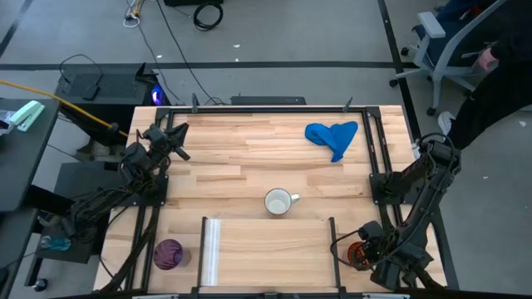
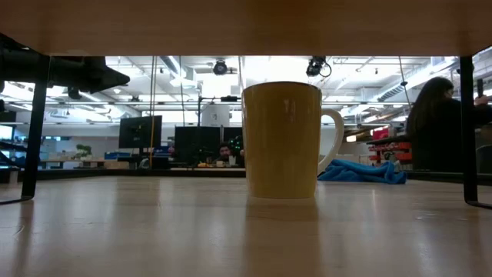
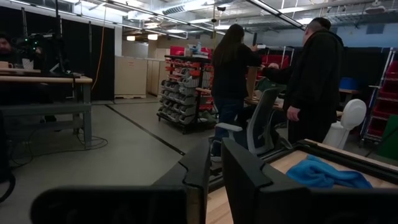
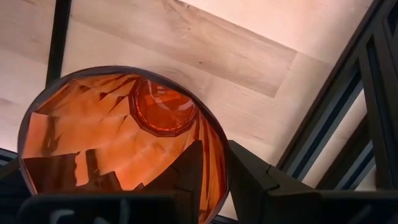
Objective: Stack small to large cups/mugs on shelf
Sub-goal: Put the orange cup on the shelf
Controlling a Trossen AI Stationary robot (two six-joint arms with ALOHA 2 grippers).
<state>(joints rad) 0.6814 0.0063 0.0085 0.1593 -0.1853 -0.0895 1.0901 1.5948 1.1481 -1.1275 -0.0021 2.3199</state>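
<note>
The white mug (image 1: pixel 278 202) stands upright on its base at the table's middle, handle toward the right; it also shows in the low view (image 2: pixel 283 138). The purple cup (image 1: pixel 169 253) stands at the near left. The shelf (image 1: pixel 270 249) lies at the near middle, between a pale upright strip (image 1: pixel 209 249) and a thin dark post (image 1: pixel 332 242). My right gripper (image 1: pixel 359 253) is part open at the orange cup (image 4: pixel 124 130), just right of that post. My left gripper (image 1: pixel 176 139) is shut and empty at the far left, clear of the cups. My right gripper is about to close on the orange cup's rim (image 4: pixel 219 155), on the side toward the wrist. One finger (image 4: pixel 189 171) is inside the cup and the other (image 4: pixel 249 177) outside its wall. The cup's mouth faces the wrist camera. Whether its base rests on the table does not show.
A crumpled blue cloth (image 1: pixel 332 137) lies at the far right of the table. A black metal frame (image 1: pixel 378 149) runs along the table's edges. People stand in the room beyond the table's right side (image 3: pixel 311 74), by an office chair (image 1: pixel 440 41).
</note>
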